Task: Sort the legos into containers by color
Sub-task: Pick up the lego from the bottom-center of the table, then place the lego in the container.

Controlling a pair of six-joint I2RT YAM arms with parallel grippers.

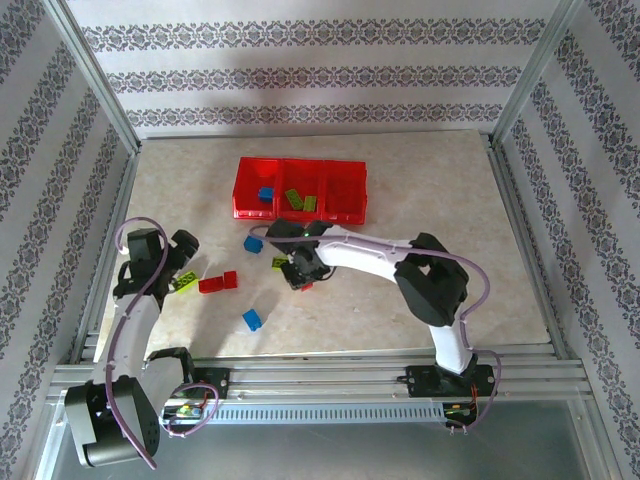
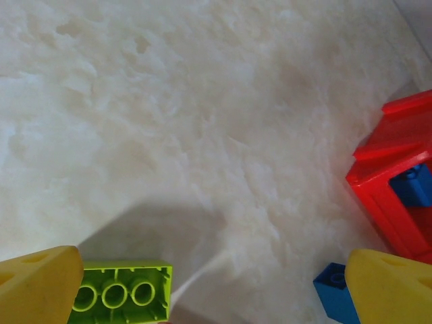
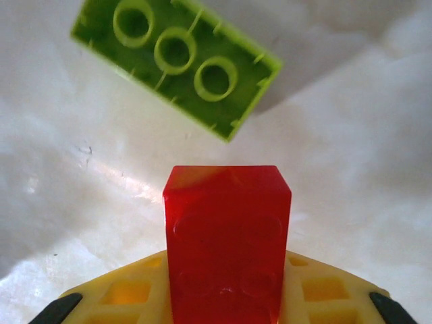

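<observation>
Right pincer (image 1: 301, 274) was clamped shut on a red brick (image 3: 227, 236), low over the surface (image 1: 430, 230), near the tray (image 1: 300, 214). An upturned lime brick (image 3: 177, 64) lay just beyond it. Left pincer (image 2: 216, 289) gaped fully wide and gripped nothing; a second lime brick (image 2: 125, 291) sat just beside one fingertip.

Loose count: two blue bricks (image 1: 252, 320), two lime, red pieces (image 1: 217, 283) near the left pincer, number unclear.

Tray had three compartments: one blue piece (image 1: 265, 195) in the left, lime pieces (image 1: 300, 202) in the middle.
</observation>
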